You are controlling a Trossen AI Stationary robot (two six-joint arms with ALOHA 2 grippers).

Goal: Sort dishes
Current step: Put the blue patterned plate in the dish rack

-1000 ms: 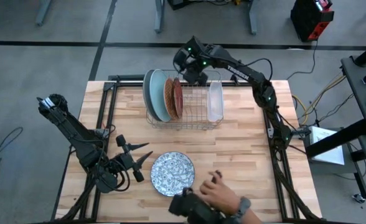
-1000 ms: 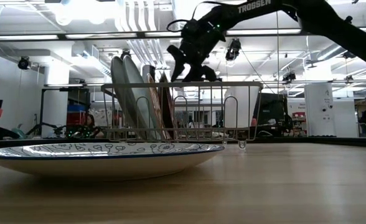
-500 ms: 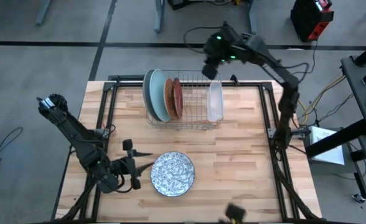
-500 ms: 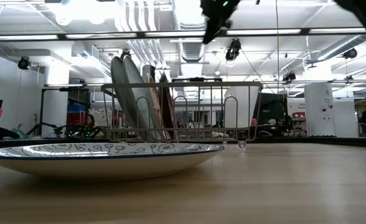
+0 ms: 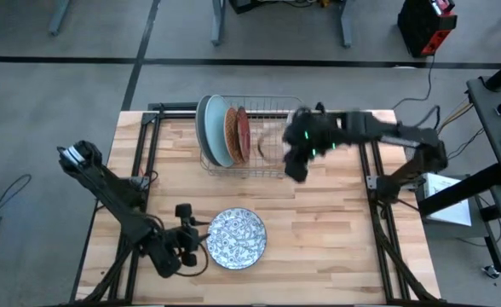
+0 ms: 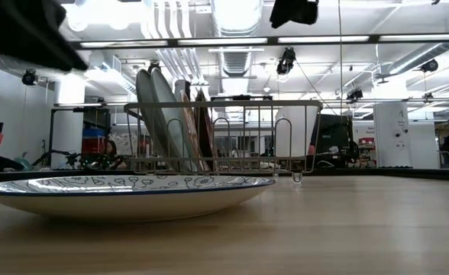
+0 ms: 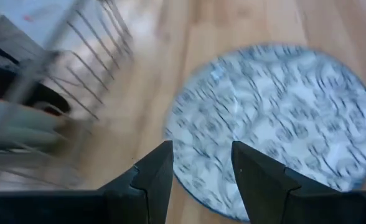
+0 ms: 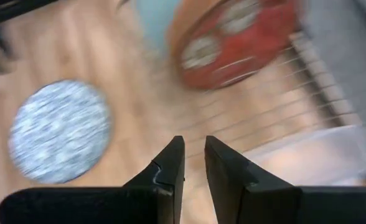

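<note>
Glossy patterned plate (image 5: 236, 239) lies on pale matt wooden table (image 5: 336, 222); wire rack (image 5: 263, 141) metal.

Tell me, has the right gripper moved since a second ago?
Yes. In the high view the right gripper has swung from behind the wire rack's far edge to over its right end, nearer the table's front.

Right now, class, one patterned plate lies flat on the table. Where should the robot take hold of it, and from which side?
Take the patterned plate by its rim. It lies flat, but the low view shows its edge curving up clear of the wooden table, leaving room for a finger underneath. Come in from the plate's left, probably: the left pincer is next to that edge, fingers apart. The right pincer is over by the wire rack.
</note>
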